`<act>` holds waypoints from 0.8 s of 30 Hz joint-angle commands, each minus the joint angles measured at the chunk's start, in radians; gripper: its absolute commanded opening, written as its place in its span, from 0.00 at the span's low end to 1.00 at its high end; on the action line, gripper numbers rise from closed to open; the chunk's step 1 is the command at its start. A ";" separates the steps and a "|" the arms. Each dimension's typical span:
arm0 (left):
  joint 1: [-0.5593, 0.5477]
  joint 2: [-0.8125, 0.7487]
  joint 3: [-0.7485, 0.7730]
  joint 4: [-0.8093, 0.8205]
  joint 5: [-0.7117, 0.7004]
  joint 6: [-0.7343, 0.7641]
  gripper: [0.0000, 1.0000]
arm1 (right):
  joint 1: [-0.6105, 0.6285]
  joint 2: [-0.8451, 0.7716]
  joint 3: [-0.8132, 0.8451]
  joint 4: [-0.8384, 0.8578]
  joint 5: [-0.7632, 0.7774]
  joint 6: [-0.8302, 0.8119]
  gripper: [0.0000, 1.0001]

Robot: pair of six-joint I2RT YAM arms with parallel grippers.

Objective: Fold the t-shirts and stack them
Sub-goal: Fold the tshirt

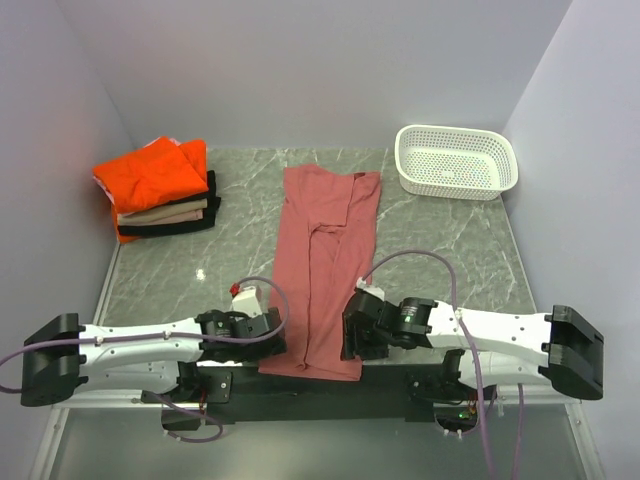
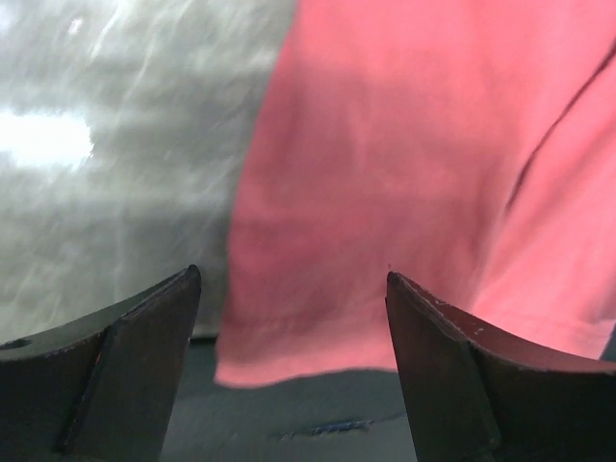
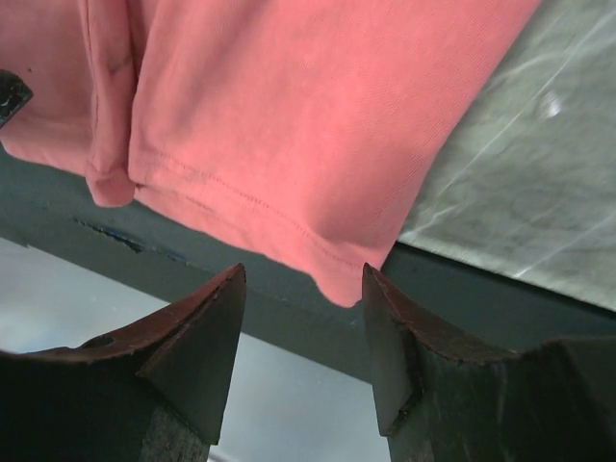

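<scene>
A salmon t-shirt point(image 1: 325, 260), folded lengthwise into a long strip, lies down the middle of the table, and its hem hangs over the near edge. My left gripper point(image 1: 277, 336) is at the hem's left corner, and my right gripper point(image 1: 352, 338) at the right corner. In the left wrist view the left gripper point(image 2: 292, 277) stands open, with the shirt point(image 2: 404, 173) just beyond its fingertips. The right gripper point(image 3: 303, 269) is open too, and the shirt's point(image 3: 289, 115) corner dips between its tips without being pinched. Folded orange, beige and black t-shirts point(image 1: 160, 190) are stacked at the far left.
A white perforated basket point(image 1: 457, 160) stands at the far right corner. The grey marble tabletop point(image 1: 440, 250) is walled on three sides. Its dark front edge point(image 3: 241, 289) runs just under both grippers. Purple cables loop above each arm.
</scene>
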 commanded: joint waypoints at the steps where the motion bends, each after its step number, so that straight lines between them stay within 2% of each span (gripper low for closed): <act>1: -0.048 -0.034 0.011 -0.126 -0.030 -0.120 0.83 | 0.033 0.006 -0.008 -0.002 0.011 0.077 0.59; 4: -0.081 -0.045 0.022 -0.155 -0.030 -0.145 0.83 | 0.058 0.010 -0.014 -0.011 0.011 0.106 0.59; 11: -0.136 -0.025 -0.008 -0.093 0.009 -0.184 0.80 | 0.105 -0.019 -0.052 -0.069 0.033 0.190 0.59; 15: -0.154 0.001 0.008 -0.119 0.009 -0.201 0.72 | 0.105 -0.045 -0.086 -0.046 0.031 0.216 0.59; 20: -0.190 0.027 0.017 -0.152 0.002 -0.230 0.66 | 0.104 -0.022 -0.109 -0.006 0.022 0.216 0.61; 24: -0.193 0.035 -0.001 -0.131 0.007 -0.238 0.56 | 0.105 0.009 -0.123 0.052 0.014 0.219 0.61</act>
